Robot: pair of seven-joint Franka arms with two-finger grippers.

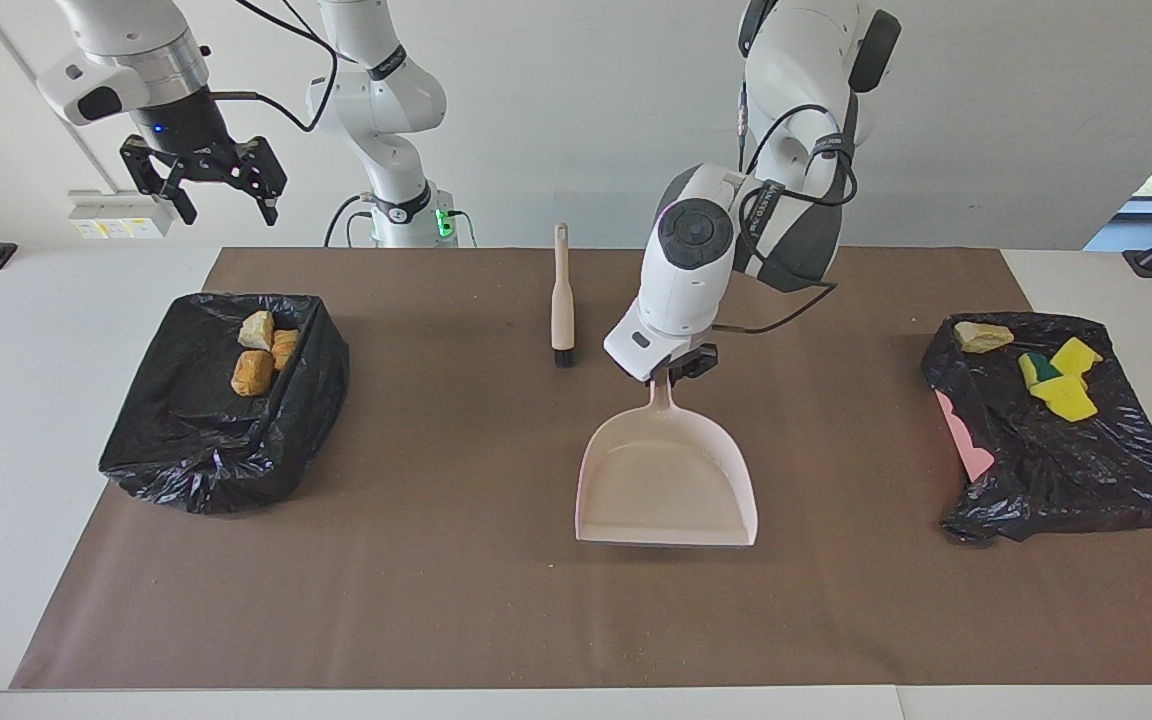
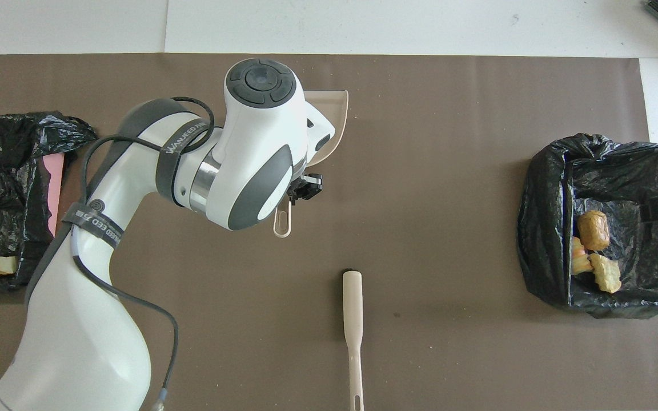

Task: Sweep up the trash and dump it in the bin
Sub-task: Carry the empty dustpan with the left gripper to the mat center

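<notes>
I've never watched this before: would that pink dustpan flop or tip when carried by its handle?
Probably not. The dustpan looks like one stiff moulded shell, keeping its shape while the left gripper holds only its thin handle. It seems light, being empty. Held so far back, it might swing.

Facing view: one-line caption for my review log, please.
Left hand holds the empty dustpan by its handle at mid-mat; brush lies idle; right hand waits above the bin.
</notes>
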